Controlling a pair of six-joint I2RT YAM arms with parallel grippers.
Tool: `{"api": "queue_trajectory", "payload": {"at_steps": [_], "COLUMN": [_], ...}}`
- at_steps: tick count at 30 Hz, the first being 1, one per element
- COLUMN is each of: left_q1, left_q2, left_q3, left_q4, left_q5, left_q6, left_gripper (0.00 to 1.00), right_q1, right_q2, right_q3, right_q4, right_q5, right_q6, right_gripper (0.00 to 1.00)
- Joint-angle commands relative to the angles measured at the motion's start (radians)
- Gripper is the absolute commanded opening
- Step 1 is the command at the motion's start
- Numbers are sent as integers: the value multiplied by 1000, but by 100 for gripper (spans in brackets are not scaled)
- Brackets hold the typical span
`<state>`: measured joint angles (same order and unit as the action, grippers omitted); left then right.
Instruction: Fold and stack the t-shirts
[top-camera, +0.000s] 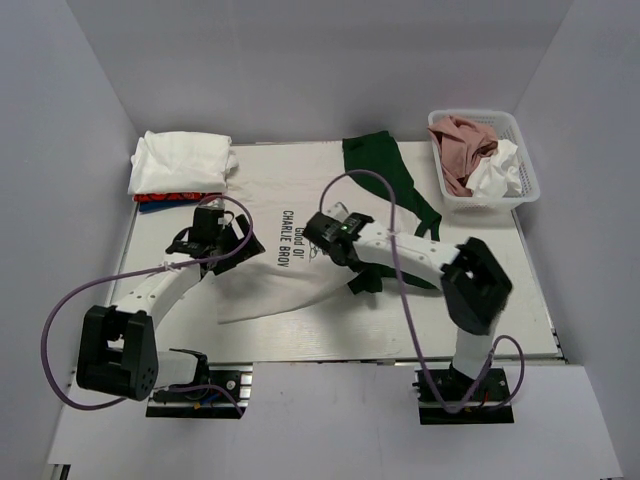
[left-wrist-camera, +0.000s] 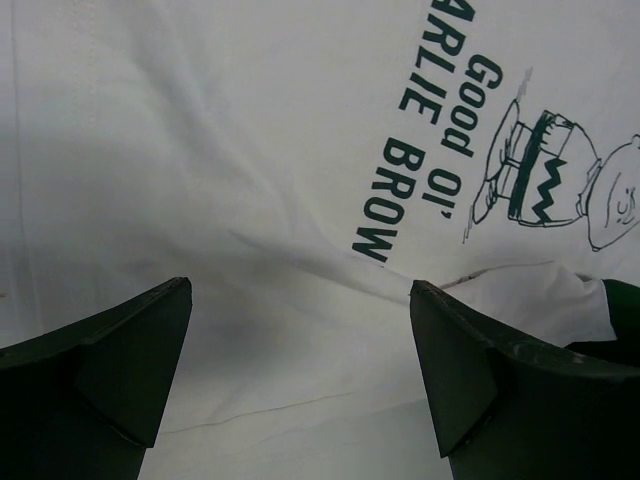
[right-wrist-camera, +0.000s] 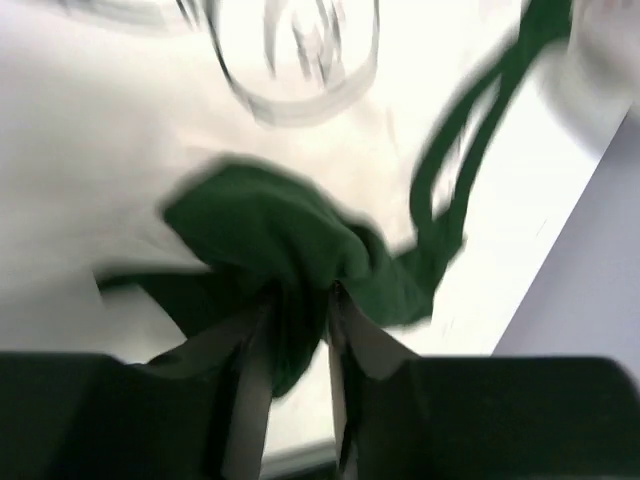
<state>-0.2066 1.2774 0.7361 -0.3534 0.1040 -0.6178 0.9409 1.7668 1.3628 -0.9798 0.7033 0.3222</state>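
Observation:
The off-white "Good Ol' Charlie Brown" t-shirt (top-camera: 285, 265) lies spread on the table's middle and fills the left wrist view (left-wrist-camera: 250, 180). My left gripper (top-camera: 216, 236) is open just above its left part, fingers (left-wrist-camera: 140, 350) wide apart around bare cloth. My right gripper (top-camera: 322, 236) is shut on a bunch of dark green cloth (right-wrist-camera: 280, 230) over the shirt's middle. More dark green cloth (top-camera: 380, 165) lies at the back. I cannot tell if it is one garment with the printed shirt. The right wrist view is blurred.
A folded white t-shirt (top-camera: 180, 160) tops a stack with red and blue ones (top-camera: 170, 198) at the back left. A white lattice basket (top-camera: 520, 160) at the back right holds a dusty pink t-shirt (top-camera: 462, 145) and a white one (top-camera: 497, 172). Grey walls enclose the table.

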Motion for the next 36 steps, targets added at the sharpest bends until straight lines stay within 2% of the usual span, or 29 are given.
{"api": "queue_trajectory", "payload": {"at_steps": [1,3,5,7,10,11,12,13,14,15,17,21,25,27,29,31,33,36], "left_q1": [-2,-2,-2,-2,-2,-2,-2,-2,-2,-2,-2,-2,-2,-2,-2,-2,-2,-2], "left_q2": [2,13,13,22,22,22,33,33,33,33,33,42,51,51,51,51,60,60], "left_q3": [49,49,49,40,20,20,20,20,20,8,-6,-17,-17,-36,-46,-55,-66,-89], "left_q4": [-22,-33,-42,-42,-33,-33,-33,-42,-42,-42,-19,-19,-19,-19,-19,-19,-29,-19], "left_q5": [-38,-50,-62,-63,-63,-63,-53,-53,-53,-53,-43,-43,-52,-62,-75,-102,-113,-113], "left_q6": [6,6,6,6,-3,-3,-13,-13,-23,-23,-33,-42,-65,-77,-77,-86,-86,-96], "left_gripper": [100,100,100,100,100,100,100,100,100,100,100,100,100,100,100,100,100,100], "right_q1": [-22,-37,-51,-57,-68,-71,-71,-73,-76,-77,-89,-88,-106,-114,-125,-136,-137,-129], "right_q2": [129,202,221,201,67,-7,-88,-174,-217,-333,-389,-448,-334,-258,-179,-141,-124,-176], "right_q3": [158,203,263,246,98,-30,-75,-123,-225,-322,-430,-519,-469,-423,-345,-277,-248,-234], "right_q4": [228,260,259,239,257,268,327,328,422,456,554,650,714,711,695,632,531,286], "right_q5": [119,50,-26,-76,-170,-223,-261,-271,-280,-333,-369,-384,-358,-239,-141,-114,-104,-149], "right_q6": [-228,-250,-236,-180,-103,-91,-65,-61,-63,-63,-45,-51,-75,-48,53,84,90,106], "right_gripper": [32,43,48,52,58,60,62,66,71,80,87,89,88,84,54,19,0,0]}}
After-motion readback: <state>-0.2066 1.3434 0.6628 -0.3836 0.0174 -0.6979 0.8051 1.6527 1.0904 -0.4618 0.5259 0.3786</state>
